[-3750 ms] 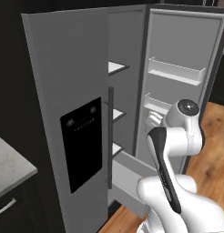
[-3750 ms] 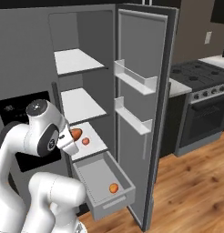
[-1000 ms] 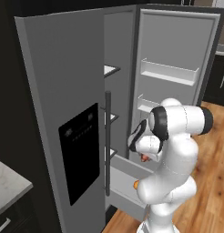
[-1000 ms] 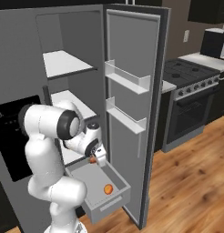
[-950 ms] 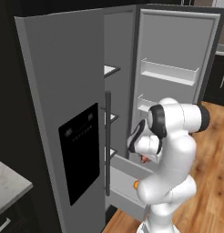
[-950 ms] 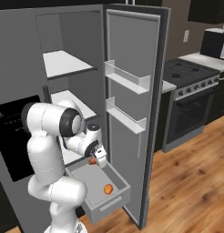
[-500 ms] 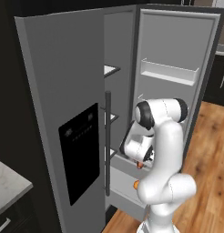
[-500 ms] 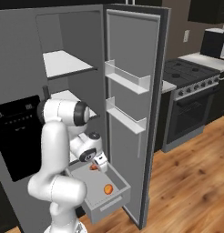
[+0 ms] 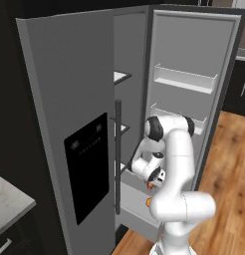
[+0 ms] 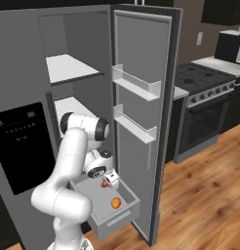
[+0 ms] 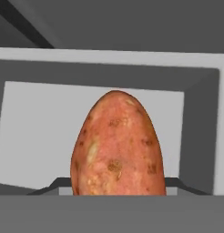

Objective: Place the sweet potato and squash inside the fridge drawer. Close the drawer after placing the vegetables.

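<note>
— Two vegetables, where are they?
— Sweet potato (image 11: 118,145) is clamped in the gripper (image 10: 107,182), hanging over the pulled-out fridge drawer (image 10: 123,215). An orange squash (image 10: 115,202) lies on the drawer floor, below and just ahead of the gripper.

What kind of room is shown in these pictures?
A home kitchen, most likely, though a rendered one. An open fridge with door shelves and a pulled-out drawer stands beside a black stove, on a wood floor.
</note>
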Available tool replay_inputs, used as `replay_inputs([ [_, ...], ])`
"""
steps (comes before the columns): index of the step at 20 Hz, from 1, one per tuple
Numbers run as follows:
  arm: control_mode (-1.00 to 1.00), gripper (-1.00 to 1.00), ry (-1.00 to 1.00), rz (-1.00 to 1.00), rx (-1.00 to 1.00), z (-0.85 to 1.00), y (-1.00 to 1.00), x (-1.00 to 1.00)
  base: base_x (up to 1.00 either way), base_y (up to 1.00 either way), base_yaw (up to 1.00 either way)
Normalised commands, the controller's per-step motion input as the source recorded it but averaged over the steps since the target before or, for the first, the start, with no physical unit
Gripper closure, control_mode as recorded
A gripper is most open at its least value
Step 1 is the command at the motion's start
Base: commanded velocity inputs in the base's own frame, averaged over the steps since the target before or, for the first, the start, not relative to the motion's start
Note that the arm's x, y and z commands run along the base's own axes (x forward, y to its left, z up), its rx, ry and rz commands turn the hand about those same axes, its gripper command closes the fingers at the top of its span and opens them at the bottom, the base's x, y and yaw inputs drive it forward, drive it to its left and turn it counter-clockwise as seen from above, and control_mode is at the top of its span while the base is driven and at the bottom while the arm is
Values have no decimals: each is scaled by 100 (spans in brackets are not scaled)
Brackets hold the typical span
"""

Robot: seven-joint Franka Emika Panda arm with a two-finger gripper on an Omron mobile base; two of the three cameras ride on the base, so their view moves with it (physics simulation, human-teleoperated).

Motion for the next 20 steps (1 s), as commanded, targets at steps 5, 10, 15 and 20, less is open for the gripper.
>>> replay_inputs([
  [5, -100, 100, 9, 3, 0, -55, 2, 35, 0, 0, 0],
  [10, -100, 100, 15, 0, 0, -28, 6, 44, 0, 0, 0],
  [15, -100, 100, 19, 0, 0, -32, 21, 37, 0, 0, 0],
  [20, -100, 100, 20, 0, 0, -28, 31, 41, 0, 0, 0],
])
